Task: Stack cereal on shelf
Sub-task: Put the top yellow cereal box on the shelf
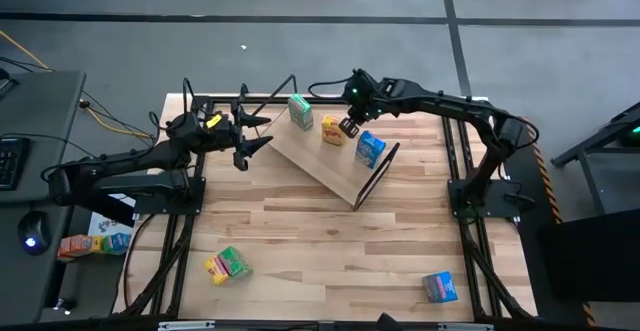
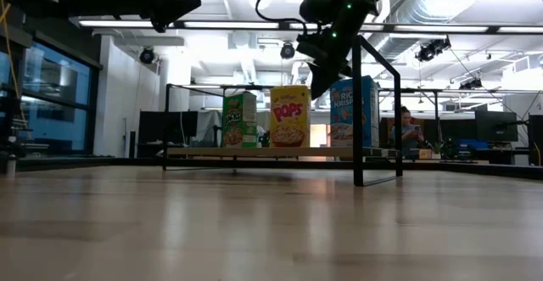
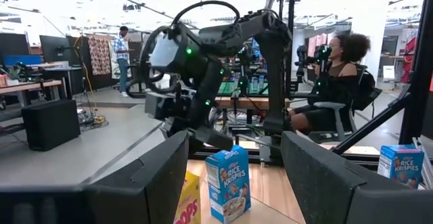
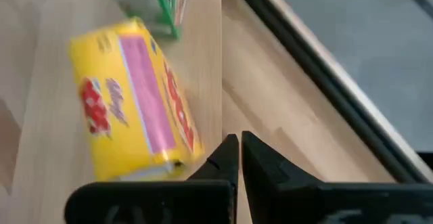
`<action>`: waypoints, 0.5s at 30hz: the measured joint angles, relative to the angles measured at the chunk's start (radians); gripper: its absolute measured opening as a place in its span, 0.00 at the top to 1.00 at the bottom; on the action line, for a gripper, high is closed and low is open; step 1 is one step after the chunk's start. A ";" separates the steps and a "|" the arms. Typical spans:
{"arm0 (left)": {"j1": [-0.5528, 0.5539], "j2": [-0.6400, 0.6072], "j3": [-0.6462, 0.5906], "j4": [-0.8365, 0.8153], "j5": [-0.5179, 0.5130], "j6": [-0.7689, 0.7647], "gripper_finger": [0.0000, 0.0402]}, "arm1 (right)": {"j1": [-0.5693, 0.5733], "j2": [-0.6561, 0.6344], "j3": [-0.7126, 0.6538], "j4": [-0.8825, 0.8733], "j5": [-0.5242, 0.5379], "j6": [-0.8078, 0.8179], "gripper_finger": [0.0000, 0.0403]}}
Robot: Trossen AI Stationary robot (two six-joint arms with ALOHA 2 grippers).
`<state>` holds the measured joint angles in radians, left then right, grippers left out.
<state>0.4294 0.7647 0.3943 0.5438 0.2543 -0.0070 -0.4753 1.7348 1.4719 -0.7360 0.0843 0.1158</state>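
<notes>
Worktop (image 1: 330,261): light wood planks, bare across the middle. Black frame rails (image 1: 466,211) run along its sides.

Side desk (image 1: 40,121), well apart at the left: dark keyboard (image 1: 8,161), computer mouse with a blue light (image 1: 32,233), yellow cable (image 1: 110,121) trailing toward the worktop.

Room beyond: seated person in dark clothing (image 3: 335,82) on an office chair; standing person (image 3: 122,48) farther back near hanging fabric; black box (image 3: 51,122) on the floor; ceiling ducting (image 2: 450,1).

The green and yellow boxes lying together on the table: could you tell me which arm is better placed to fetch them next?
Probably the left gripper: it hangs open on their side. The right gripper is shut, over the shelf beside the yellow box.
</notes>
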 joint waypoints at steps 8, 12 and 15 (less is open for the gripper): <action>0.000 0.000 0.000 0.000 0.000 0.009 0.43 | 0.027 -0.006 0.000 0.015 -0.007 -0.001 1.00; 0.000 0.000 0.000 -0.001 0.000 0.009 0.43 | 0.026 -0.006 0.000 0.014 -0.008 -0.001 1.00; 0.000 0.000 0.000 -0.001 0.000 0.010 0.43 | 0.026 -0.006 0.000 0.012 -0.028 0.000 1.00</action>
<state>0.4296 0.7647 0.3943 0.5430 0.2543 0.0029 -0.4488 1.7287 1.4723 -0.7238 0.0567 0.1154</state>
